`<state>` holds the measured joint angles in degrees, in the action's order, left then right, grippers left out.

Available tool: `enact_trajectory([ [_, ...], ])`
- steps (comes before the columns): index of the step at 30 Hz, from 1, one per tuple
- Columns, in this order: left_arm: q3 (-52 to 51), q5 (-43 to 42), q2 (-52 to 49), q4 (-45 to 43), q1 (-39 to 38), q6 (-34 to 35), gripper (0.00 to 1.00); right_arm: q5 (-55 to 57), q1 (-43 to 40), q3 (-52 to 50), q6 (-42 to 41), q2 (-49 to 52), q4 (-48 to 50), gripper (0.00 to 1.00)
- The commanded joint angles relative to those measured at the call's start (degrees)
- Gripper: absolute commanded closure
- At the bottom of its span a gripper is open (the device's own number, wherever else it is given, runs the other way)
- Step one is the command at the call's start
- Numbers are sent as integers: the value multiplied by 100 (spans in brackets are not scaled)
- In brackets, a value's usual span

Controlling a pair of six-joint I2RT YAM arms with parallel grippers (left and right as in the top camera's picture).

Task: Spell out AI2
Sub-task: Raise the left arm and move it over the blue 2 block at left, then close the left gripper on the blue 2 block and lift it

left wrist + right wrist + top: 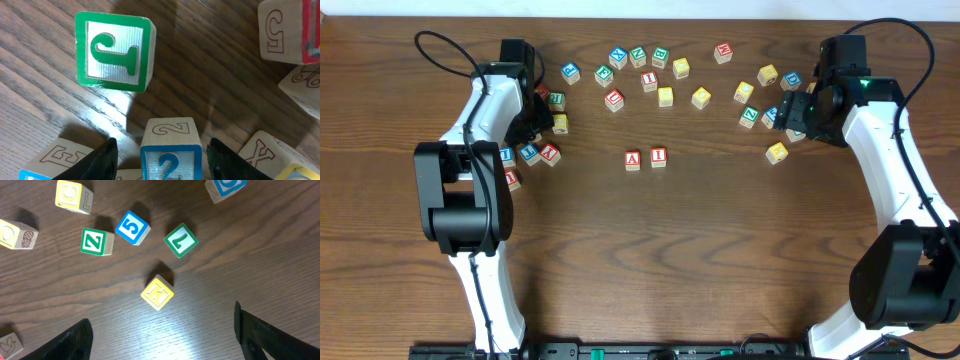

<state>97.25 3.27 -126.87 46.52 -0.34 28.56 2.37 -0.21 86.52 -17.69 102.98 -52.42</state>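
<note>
The red "A" cube [633, 160] and the red "I" cube [658, 156] stand side by side at the table's middle. The blue-edged "2" cube [171, 156] shows only in the left wrist view, between the two dark fingers [100, 162] of my left gripper [162, 145], with a gap on each side. From overhead, my left gripper [533, 122] covers that cube among the left cluster. My right gripper [161, 317] is open over bare wood, a yellow "K" cube [158, 293] just ahead of it. Overhead it shows as the right gripper [788, 118] at the right cluster.
A green "J" cube [114, 51] and a red-edged "5" cube [285, 30] lie ahead of the left gripper, with more cubes packed close on both sides. A green "Z" [96, 242], blue "5" [132, 228] and green "7" [180, 240] lie beyond the right gripper. Several cubes [665, 96] are scattered across the back.
</note>
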Motion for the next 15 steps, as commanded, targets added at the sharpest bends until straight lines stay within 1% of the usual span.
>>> enact_trajectory([
  [1, 37, -26, -109, 17, -13, 72, 44, 48, -46, -11, 59, -105, 15, 14],
  [3, 35, -72, -142, 17, -11, 70, 49, 48, -46, -11, 61, -105, 13, 14],
  [5, 33, -131, -146, 17, -11, 70, 57, 48, -46, -11, 61, -105, 11, 14],
  [7, 33, -131, -144, 13, -11, 70, 61, 48, -46, -11, 61, -105, 11, 14],
  [12, 33, -129, -138, 13, -11, 68, 62, 48, -46, -11, 61, -105, 13, 14],
  [13, 35, -127, -129, 13, -11, 68, 63, 50, -46, -11, 61, -105, 13, 14],
  [14, 35, -127, -114, 11, -11, 68, 66, 50, -46, -11, 61, -105, 13, 13],
  [15, 35, -127, -90, 9, -11, 68, 66, 50, -46, -11, 61, -105, 13, 14],
])
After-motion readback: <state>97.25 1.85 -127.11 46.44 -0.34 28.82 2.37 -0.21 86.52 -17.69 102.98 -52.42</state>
